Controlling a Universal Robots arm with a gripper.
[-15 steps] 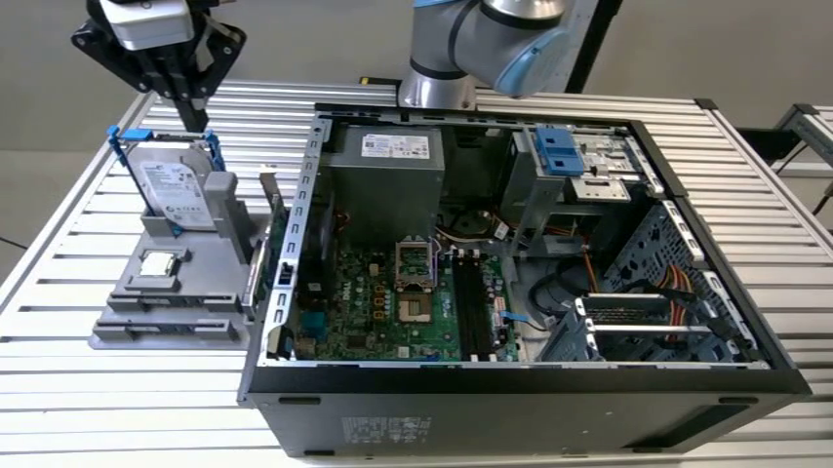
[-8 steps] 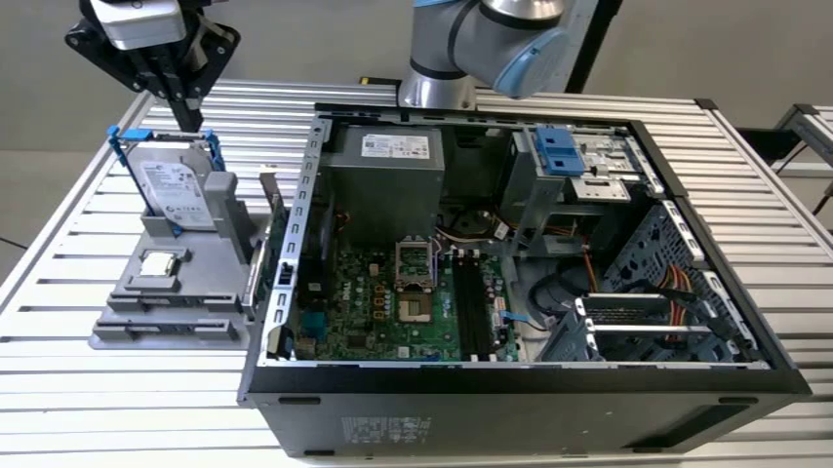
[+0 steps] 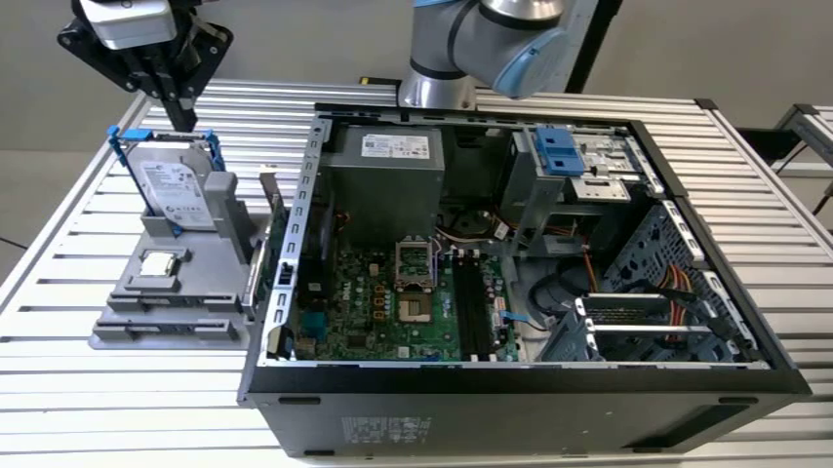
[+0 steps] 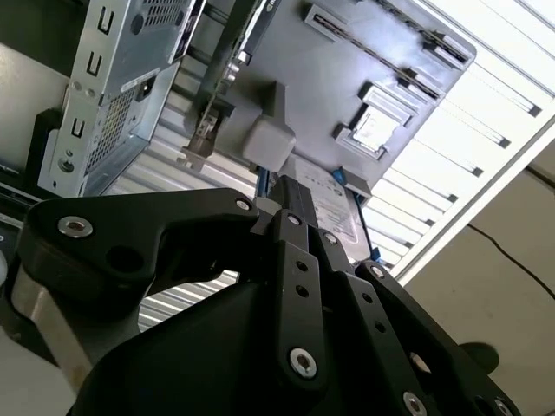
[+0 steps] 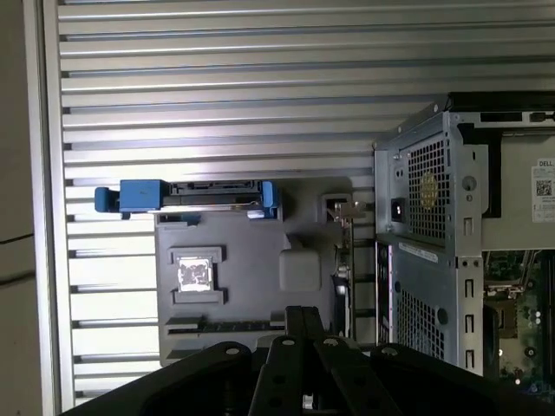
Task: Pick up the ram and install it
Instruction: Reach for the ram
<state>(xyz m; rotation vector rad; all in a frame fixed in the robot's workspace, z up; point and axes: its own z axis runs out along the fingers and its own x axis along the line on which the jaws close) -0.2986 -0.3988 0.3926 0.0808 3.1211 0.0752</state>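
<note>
**A:** Item one, furniture?
**B:** Slatted metal table (image 3: 131, 409), silver-grey. It spreads beneath the jaws and well beyond them.
**A:** Light?
**B:** Bright glare (image 4: 512, 52) on the slats in the second wrist view.
**A:** Item two?
**B:** Second slatted table (image 3: 813, 127), well apart from the jaws, at the exterior view's right edge.
**A:** Floor?
**B:** Plain grey floor (image 3: 26, 117), past the table edge nearest the jaws. A dark cable (image 4: 512, 260) lies on it.

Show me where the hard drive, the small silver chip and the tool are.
hard drive (image 3: 176, 185), exterior view, silver face
small silver chip (image 5: 194, 275), first wrist view, its centre
tool (image 3: 182, 119), exterior view, between its fingertips
</note>
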